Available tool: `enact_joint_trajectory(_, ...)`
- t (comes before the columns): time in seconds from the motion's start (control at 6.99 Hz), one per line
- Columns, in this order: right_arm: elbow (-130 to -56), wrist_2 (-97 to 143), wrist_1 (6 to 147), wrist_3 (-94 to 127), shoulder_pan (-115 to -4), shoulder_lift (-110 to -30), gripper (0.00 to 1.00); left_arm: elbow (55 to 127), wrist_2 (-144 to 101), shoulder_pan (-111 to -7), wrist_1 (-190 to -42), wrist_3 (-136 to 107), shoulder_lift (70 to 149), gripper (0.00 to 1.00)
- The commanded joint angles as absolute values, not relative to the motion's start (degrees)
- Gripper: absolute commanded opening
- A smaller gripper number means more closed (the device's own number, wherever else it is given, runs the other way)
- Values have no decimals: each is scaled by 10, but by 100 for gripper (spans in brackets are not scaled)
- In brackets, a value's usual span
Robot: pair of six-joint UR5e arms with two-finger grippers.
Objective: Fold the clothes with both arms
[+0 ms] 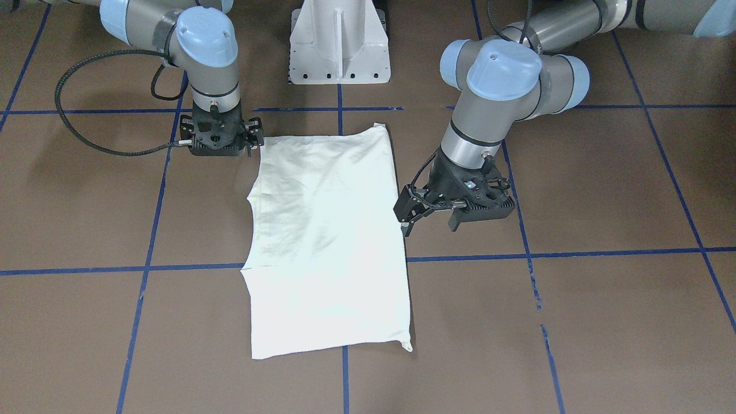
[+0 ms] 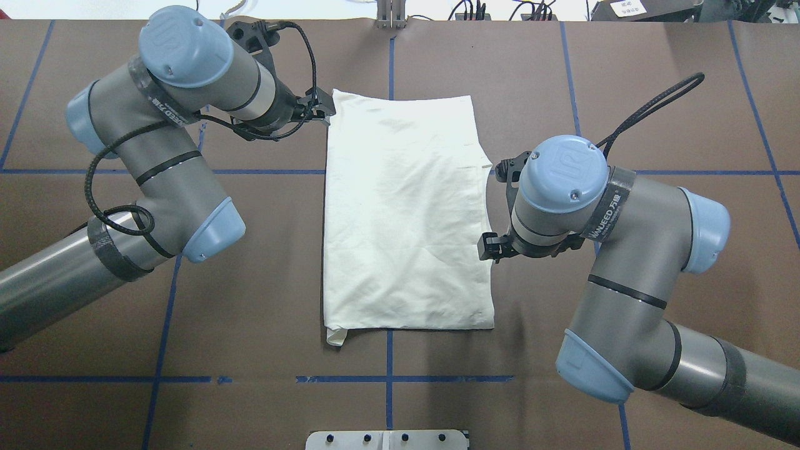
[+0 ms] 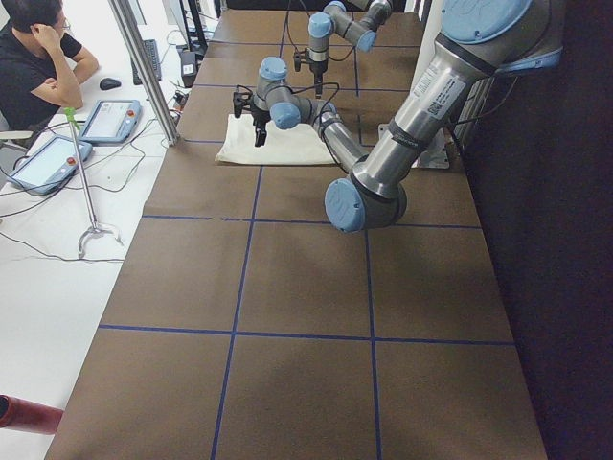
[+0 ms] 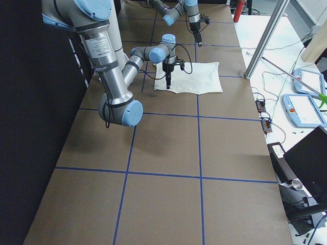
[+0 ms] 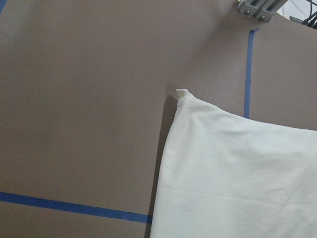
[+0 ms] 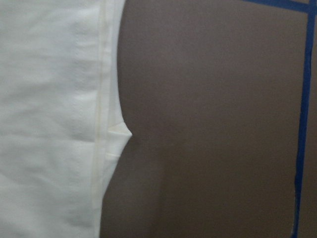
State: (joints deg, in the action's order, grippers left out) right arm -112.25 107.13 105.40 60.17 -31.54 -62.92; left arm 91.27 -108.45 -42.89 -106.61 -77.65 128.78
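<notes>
While the shirt [image 1: 328, 230] runs away from us, our spread left end effector [image 1: 429, 221] hangs by its far corner, spread right end effector [image 1: 221, 141] mid-side.

My T-shirt [image 1: 328, 241] showed a plain off-white face. In my right wrist view a paler stitched hem line ran along its edge. The surface [image 1: 604, 322] under it was matt brown, crossed by a grid of blue tape lines [image 1: 471, 257]. My left arm [image 1: 480, 129] and right arm [image 1: 215, 72] were grey metal, with light-blue joint caps [image 1: 503, 69] and thin black rings. My left fingers [image 1: 405, 210] were black, and so were the braided cables [image 1: 57, 98]. At 12 o'clock from the shirt, in the front-facing view, stood a white pedestal base [image 1: 339, 43]. In the left side view a person [image 3: 34, 67] wore a black top.
</notes>
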Motion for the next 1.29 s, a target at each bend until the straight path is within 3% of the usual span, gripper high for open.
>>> enact_joint_trajectory(0.0, -1129, 1108, 993, 610, -334, -616, 100, 917, -1093, -363, -1065, -868, 1261, 100)
enact_joint_trajectory(0.29, -1130, 1151, 982, 609, -360, -619, 100, 965, -1107, -320, -1057, -976, 1227, 99)
enact_joint_trajectory(0.57, -1131, 1151, 982, 611, -359, -617, 100, 982, -1087, -267, -1032, -1070, 1221, 80)
enact_joint_trajectory(1.15, -1137, 1150, 982, 613, -362, -615, 100, 982, -1063, -210, -1019, -1144, 1208, 78)
